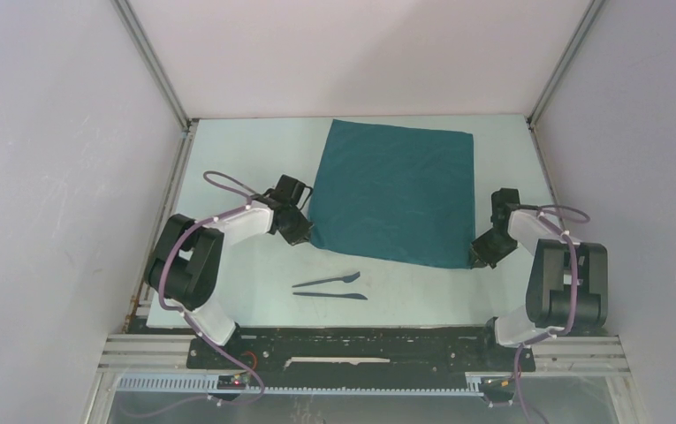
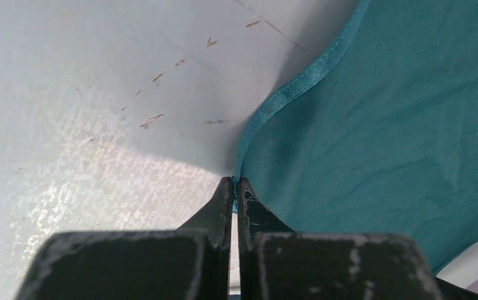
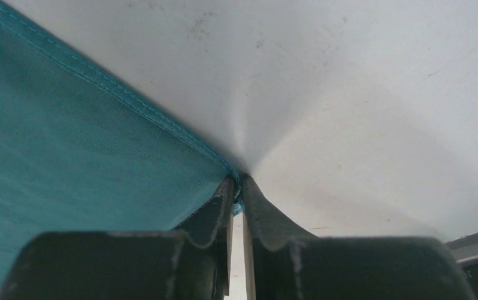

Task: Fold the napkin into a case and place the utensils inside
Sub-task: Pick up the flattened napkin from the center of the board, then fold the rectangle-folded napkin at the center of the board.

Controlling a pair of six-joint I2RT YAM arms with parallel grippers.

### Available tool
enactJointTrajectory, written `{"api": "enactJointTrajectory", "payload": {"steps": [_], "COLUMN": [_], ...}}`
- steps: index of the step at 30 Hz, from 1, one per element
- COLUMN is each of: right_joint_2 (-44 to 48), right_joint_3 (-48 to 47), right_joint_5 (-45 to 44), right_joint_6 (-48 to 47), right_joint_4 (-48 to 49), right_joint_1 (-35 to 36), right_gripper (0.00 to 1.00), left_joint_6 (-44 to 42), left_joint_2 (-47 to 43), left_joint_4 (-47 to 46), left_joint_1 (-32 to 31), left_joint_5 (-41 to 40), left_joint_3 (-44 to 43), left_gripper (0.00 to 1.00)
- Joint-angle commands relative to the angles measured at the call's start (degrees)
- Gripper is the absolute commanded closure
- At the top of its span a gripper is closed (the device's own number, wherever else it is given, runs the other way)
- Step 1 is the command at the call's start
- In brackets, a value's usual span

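Note:
The dark teal napkin (image 1: 396, 190) lies spread open as one flat square in the middle of the table. My left gripper (image 1: 304, 234) is shut on its near left corner; the left wrist view shows the hem (image 2: 298, 84) pinched between the closed tips (image 2: 234, 182). My right gripper (image 1: 478, 258) is shut on the near right corner; the right wrist view shows the cloth (image 3: 80, 144) caught at the tips (image 3: 239, 182). The two dark utensils, the fork-like one (image 1: 327, 281) and the knife (image 1: 330, 295), lie side by side on the table just in front of the napkin. No folded case shows.
Grey enclosure walls with metal corner posts (image 1: 153, 66) (image 1: 564, 62) bound the pale table (image 1: 246, 150). A black base rail (image 1: 360, 340) runs along the near edge between the arm bases.

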State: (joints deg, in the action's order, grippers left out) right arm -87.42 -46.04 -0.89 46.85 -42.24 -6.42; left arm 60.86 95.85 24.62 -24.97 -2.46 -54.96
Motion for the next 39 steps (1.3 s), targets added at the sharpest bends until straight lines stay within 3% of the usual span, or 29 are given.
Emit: {"api": "enactJointTrajectory", "payload": {"steps": [1, 2, 3, 9, 15, 19, 28, 33, 39], "right_joint_2": [1.4, 2.4, 3.8, 15.9, 37.4, 45.8, 54.0, 53.7, 46.9], "right_joint_3": [3.7, 3.8, 3.8, 3.9, 2.6, -4.9, -23.9, -31.9, -32.9], "right_joint_5": [-2.4, -2.1, -2.0, 2.7, 9.8, 10.8, 11.1, 8.4, -0.9], "right_joint_6": [1.2, 0.9, 0.8, -3.4, -6.8, -8.6, -12.3, -12.2, -11.8], "right_joint_4": [6.8, 7.1, 7.0, 8.7, 13.4, 9.9, 2.2, 2.5, 6.6], "right_joint_1": [-0.4, -0.6, -0.7, -1.1, -1.3, -1.3, -1.3, -1.3, -1.3], "right_gripper": [0.89, 0.99, 1.0, 1.0, 1.0, 1.0, 1.0, 1.0, 1.0], "left_joint_6": [-1.8, -2.0, -2.1, -5.6, -7.0, -8.3, -16.0, -19.2, -18.5], "left_joint_2": [-3.4, -3.8, -4.4, -11.1, -20.0, -27.9, -46.6, -45.1, -33.1], "left_joint_4": [-2.6, -3.5, -4.5, -12.7, -18.4, -19.1, -17.4, -16.9, -20.3], "left_joint_1": [0.2, 0.2, 0.1, 0.2, 0.1, 0.1, -0.3, -0.4, -0.3], "left_joint_5": [1.1, 1.4, 1.7, 6.6, 10.0, 11.1, 12.2, 12.3, 9.8], "left_joint_3": [1.3, 1.7, 2.1, 5.2, 4.7, 2.7, -7.9, -18.5, -27.6], "left_gripper": [1.0, 1.0, 1.0, 1.0, 1.0, 1.0, 1.0, 1.0, 1.0]}}
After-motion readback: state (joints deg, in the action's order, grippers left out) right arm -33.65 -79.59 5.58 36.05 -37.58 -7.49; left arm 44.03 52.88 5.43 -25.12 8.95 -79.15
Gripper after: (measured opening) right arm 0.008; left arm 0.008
